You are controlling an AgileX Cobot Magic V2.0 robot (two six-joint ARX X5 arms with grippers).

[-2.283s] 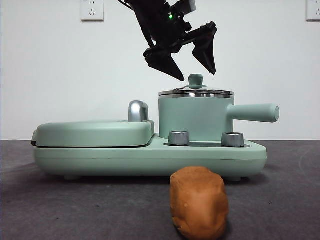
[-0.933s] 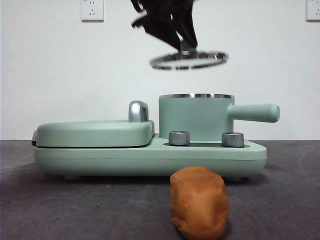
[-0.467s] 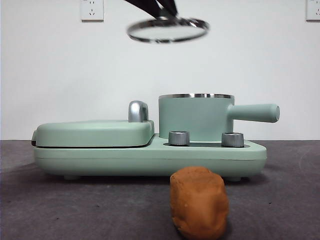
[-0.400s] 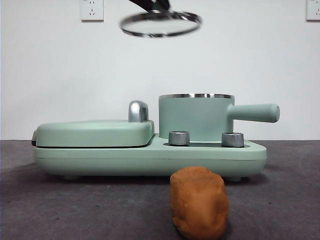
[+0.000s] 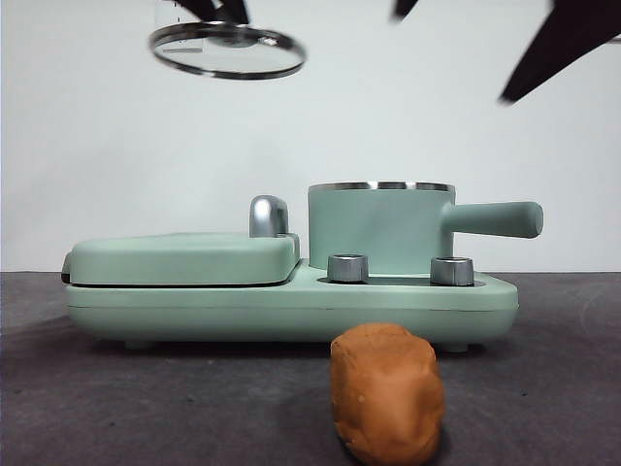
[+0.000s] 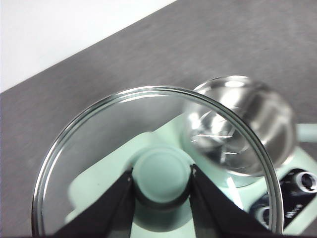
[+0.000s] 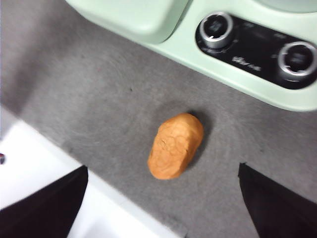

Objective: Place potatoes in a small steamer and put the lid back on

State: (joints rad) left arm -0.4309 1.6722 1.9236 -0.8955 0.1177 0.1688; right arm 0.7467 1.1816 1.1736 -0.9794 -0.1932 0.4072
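Observation:
The orange-brown potato [image 5: 386,393] [image 7: 176,145] lies on the grey table in front of the appliance. The small steamer [image 5: 378,228] [image 6: 280,124] stands uncovered on the base, its steel inside showing. My left gripper [image 6: 162,181] [image 5: 215,10] is shut on the green knob of the glass lid [image 5: 228,50] [image 6: 99,134]. It holds the lid high in the air, left of the pot and above the griddle side. My right gripper [image 7: 161,167] [image 5: 451,53] hangs open high over the potato, with nothing between its jaws.
A flat mint-green griddle cover [image 5: 179,257] with a chrome handle [image 5: 269,216] sits left of the pot. Two steel dials [image 7: 215,29] [image 7: 297,57] face the potato. The table's white front edge [image 7: 29,163] runs close by the potato.
The left gripper closed on the lid's knob, lifted the lid off the pot and carried it up and to the left. The right gripper has come into view at the top right.

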